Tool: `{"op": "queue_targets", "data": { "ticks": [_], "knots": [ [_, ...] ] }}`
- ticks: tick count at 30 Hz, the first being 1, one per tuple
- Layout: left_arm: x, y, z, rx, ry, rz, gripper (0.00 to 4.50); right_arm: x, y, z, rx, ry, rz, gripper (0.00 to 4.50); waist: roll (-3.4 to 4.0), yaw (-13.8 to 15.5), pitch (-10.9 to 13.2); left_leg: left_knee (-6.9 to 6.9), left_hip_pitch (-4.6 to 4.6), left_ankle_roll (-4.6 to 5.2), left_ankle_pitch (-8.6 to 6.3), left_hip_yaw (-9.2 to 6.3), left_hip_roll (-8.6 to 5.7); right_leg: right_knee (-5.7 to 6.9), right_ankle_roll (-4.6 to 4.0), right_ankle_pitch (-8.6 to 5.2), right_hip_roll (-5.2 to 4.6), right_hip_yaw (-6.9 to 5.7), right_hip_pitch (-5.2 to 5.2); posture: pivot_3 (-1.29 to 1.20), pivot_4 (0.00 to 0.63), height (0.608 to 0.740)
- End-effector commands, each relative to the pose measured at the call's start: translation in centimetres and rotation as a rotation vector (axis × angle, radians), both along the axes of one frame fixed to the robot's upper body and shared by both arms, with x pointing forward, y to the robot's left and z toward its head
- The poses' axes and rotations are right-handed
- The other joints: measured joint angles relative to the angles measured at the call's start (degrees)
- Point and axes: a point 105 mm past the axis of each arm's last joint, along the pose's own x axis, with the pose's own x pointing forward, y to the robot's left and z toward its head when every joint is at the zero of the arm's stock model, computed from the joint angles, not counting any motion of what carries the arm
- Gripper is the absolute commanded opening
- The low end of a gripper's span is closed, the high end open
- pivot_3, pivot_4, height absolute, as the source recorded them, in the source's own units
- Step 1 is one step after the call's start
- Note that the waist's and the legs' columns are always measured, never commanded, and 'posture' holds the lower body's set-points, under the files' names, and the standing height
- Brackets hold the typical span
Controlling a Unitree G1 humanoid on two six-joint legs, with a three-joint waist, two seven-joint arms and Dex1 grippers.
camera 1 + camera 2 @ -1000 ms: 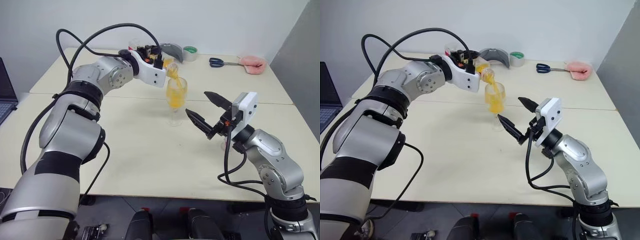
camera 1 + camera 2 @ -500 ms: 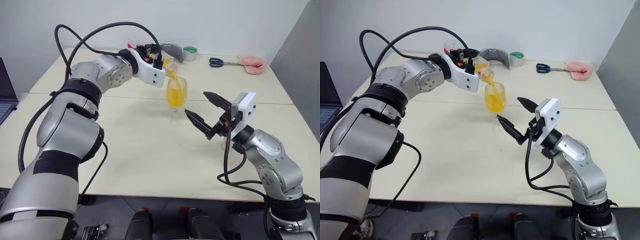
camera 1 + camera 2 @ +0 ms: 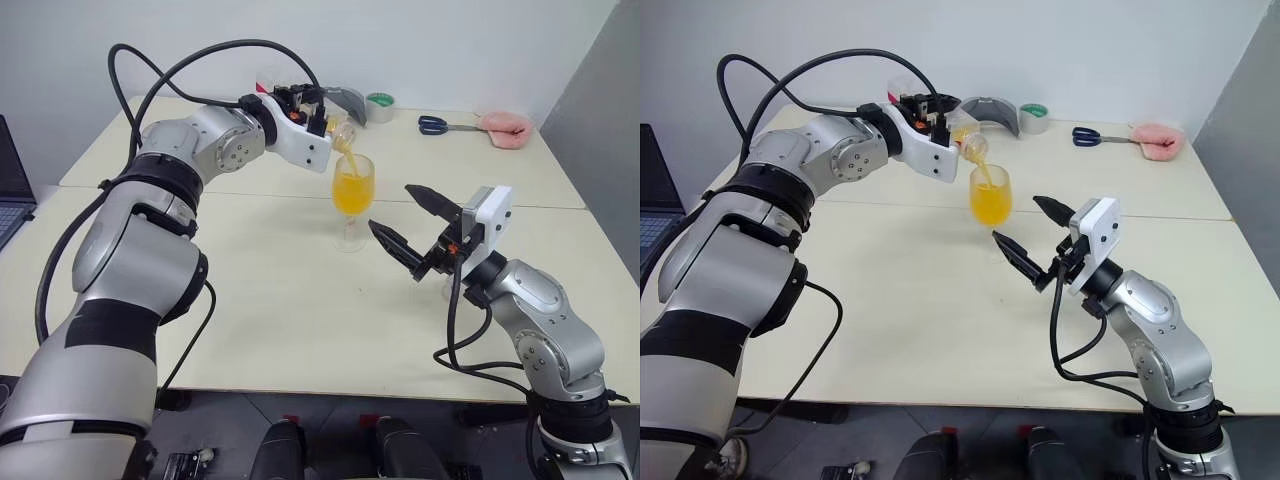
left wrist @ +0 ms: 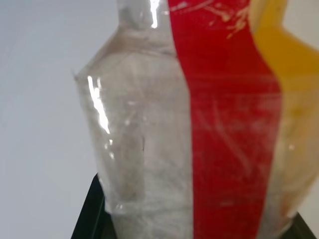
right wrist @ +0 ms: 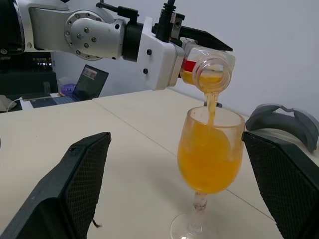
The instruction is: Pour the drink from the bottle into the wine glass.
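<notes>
The left gripper (image 3: pixel 943 118) is clamped on the bottle (image 5: pixel 205 70), tipped mouth-down just above the wine glass (image 5: pixel 209 164); I judge it should hold the thin stream of drink (image 5: pixel 211 110) centred and level out before the rim. The right gripper (image 3: pixel 412 222), fingers apart and empty, waits beside the stem. The glass is fuller than a second ago.

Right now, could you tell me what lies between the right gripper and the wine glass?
Bare table: the right wrist view shows nothing between the right gripper and the wine glass.
</notes>
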Motion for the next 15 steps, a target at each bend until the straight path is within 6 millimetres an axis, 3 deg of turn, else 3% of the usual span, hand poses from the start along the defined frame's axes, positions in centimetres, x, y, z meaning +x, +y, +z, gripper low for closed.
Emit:
{"op": "queue_targets", "data": {
  "ticks": [1,7,15],
  "knots": [
    [-0.4,-0.3,2.3,-0.088,-0.013,-0.017,1.65,-0.5,-0.1,0.8,0.006,-0.047,0.004,4.5,0.0,0.0,0.0,0.01,0.0,0.0,0.0,0.0,0.0,0.01,0.0,0.0,0.0,0.0,0.0,0.0,0.15,0.74],
    [-0.3,-0.4,2.2,-0.211,0.076,-0.024,1.65,-0.4,-0.1,0.8,0.007,-0.047,0.002,4.5,0.0,0.0,0.0,0.05,0.0,0.0,0.0,0.0,0.0,0.04,0.0,0.0,0.0,0.0,0.0,0.0,0.15,0.74],
    [-0.7,-0.8,3.2,-0.547,0.282,-0.102,1.65,-0.5,-0.1,1.1,0.007,-0.047,0.008,4.5,0.0,-0.03,0.0,0.23,0.0,0.0,0.0,-0.01,0.0,0.25,-0.01,-0.01,0.01,-0.01,0.0,0.0,0.15,0.74]
  ]
}}
